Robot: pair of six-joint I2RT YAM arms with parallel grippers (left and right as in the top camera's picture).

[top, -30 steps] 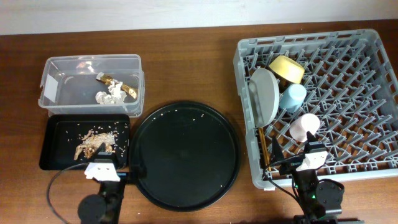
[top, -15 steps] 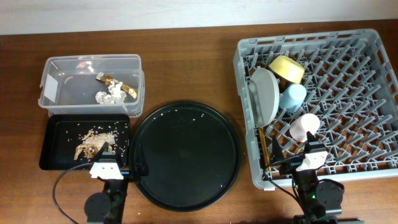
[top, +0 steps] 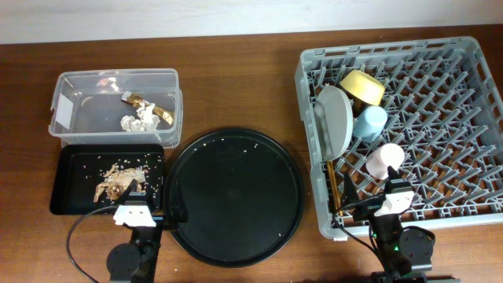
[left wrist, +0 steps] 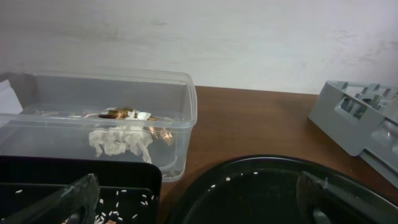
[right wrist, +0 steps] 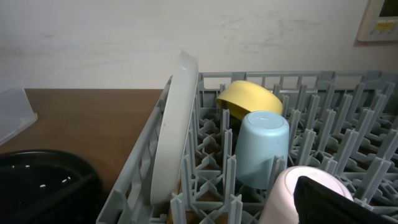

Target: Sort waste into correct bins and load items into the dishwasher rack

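Observation:
Crumpled white tissue [top: 141, 119] and gold wrapper pieces [top: 138, 101] lie in the clear tub [top: 71, 82]; they also show in the left wrist view [left wrist: 121, 140]. Brown food scraps [top: 115, 185] with pale crumbs lie in the shallow black tray [top: 67, 189]. The grey rack [top: 456, 94] holds the plate [top: 335, 118] on edge, the yellow bowl [top: 362, 86], the blue cup [top: 371, 122], the pink cup [top: 385, 159] and the chopsticks [top: 332, 185]. My left gripper [top: 135, 212] is open and empty at the black tray's near edge. My right gripper [top: 393, 198] is open and empty by the pink cup [right wrist: 280, 199].
A large round black tray [top: 233, 196] with a few pale crumbs sits between the bins and the rack. Bare wooden table [top: 236, 86] lies behind it. The rack's right half holds only upright pegs.
My left gripper has moved down a little at the black tray's near edge. The right arm and all objects are unchanged.

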